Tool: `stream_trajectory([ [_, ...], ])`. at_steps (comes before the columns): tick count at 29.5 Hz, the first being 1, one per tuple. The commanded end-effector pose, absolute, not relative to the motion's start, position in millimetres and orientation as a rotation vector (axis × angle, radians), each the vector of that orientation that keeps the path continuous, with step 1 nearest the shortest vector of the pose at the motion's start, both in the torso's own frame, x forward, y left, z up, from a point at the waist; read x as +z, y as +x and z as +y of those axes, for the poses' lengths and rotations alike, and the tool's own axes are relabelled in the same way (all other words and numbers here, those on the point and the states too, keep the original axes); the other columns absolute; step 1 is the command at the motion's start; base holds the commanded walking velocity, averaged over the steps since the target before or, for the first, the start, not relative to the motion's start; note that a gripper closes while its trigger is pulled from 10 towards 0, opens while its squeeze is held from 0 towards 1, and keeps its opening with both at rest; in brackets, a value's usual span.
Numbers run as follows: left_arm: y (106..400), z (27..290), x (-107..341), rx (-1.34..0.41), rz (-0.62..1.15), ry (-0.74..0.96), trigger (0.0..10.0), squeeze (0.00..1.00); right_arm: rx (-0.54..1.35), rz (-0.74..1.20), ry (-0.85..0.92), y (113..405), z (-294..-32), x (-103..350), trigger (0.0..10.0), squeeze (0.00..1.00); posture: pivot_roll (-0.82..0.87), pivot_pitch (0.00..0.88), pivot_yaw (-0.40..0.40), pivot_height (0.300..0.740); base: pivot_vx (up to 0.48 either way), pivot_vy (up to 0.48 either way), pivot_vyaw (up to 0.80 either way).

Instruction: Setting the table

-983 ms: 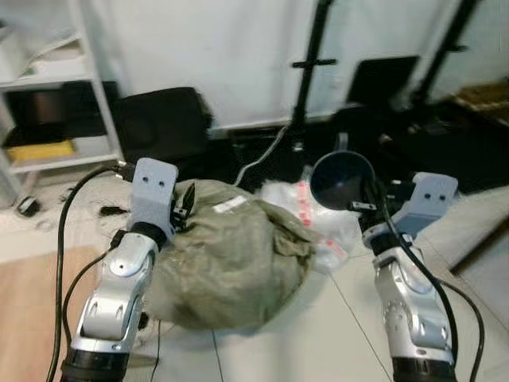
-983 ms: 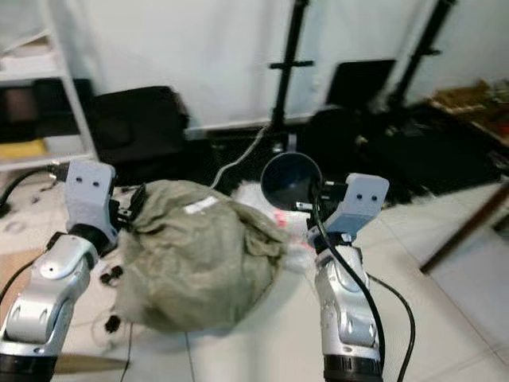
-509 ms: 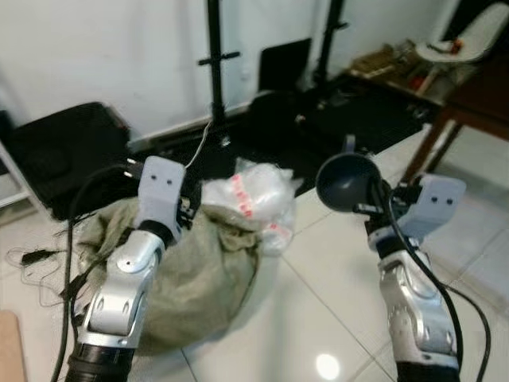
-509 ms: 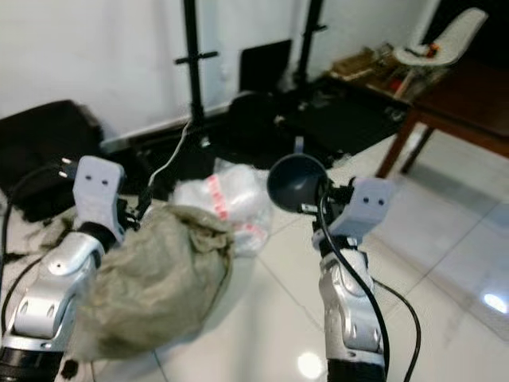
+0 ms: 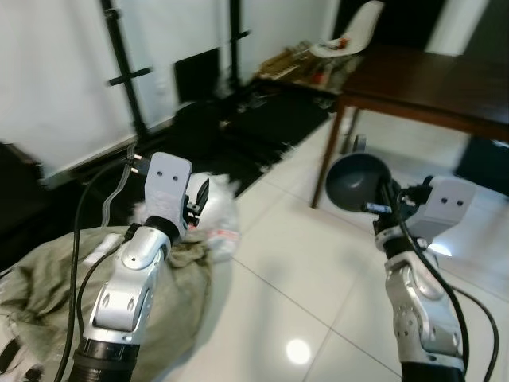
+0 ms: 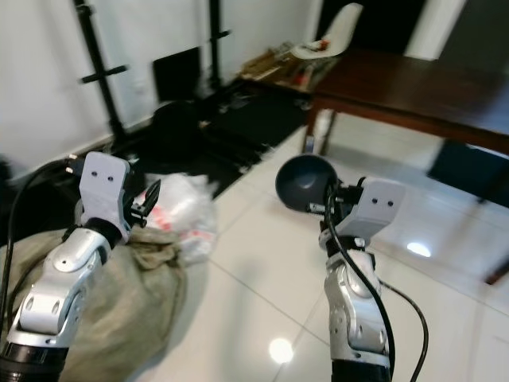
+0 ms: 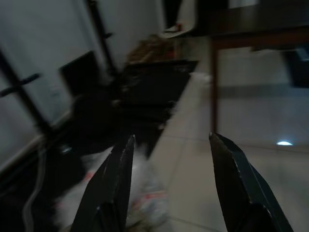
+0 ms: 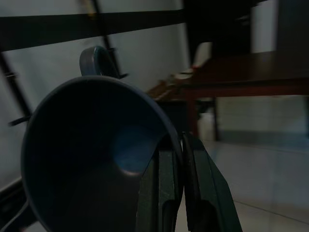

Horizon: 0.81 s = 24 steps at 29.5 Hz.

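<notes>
Dark blue mug (image 5: 355, 181) sits pinched by its rim in my right fingers (image 8: 186, 159), up in the air. My left fingers (image 7: 116, 179) are wide apart, holding nothing. Up high I see the brown worktop (image 6: 398, 79) and down low a green sack (image 5: 48, 278).

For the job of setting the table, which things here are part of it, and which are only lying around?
Part of the job:
- dark mug, pinched at its rim by the right gripper
- brown table

Only lying around:
- green sack on the floor
- white plastic bag beside it
- black stands by the wall
- white chair
- left gripper, open and empty
</notes>
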<state>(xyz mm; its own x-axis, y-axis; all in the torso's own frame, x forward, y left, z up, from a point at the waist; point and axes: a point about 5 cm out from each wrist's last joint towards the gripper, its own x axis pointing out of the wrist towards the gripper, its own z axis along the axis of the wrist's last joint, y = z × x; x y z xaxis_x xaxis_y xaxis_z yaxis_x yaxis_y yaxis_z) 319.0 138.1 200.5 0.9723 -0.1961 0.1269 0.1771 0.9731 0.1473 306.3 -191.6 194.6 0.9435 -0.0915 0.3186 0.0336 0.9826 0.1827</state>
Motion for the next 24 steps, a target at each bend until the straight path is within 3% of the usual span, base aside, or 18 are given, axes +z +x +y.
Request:
stream_trajectory([
  [1,319,140,195,-0.199,-0.103,0.059,10.0,0.00,-0.063,-0.332,0.182,306,-190,194,10.0,0.00,-0.06,0.000,0.089,0.740,0.000,0.000,-0.80],
  [6,318,143,195,-0.197,-0.095,-0.004,10.0,0.00,-0.063,-0.332,0.182,306,-190,194,10.0,0.00,-0.06,0.000,0.088,0.740,0.000,0.000,-0.80],
  [24,307,156,185,-0.133,-0.067,0.031,10.0,0.00,0.045,-0.301,0.205,316,-168,191,10.0,0.00,-0.01,0.000,0.044,0.740,0.000,0.000,-0.80],
])
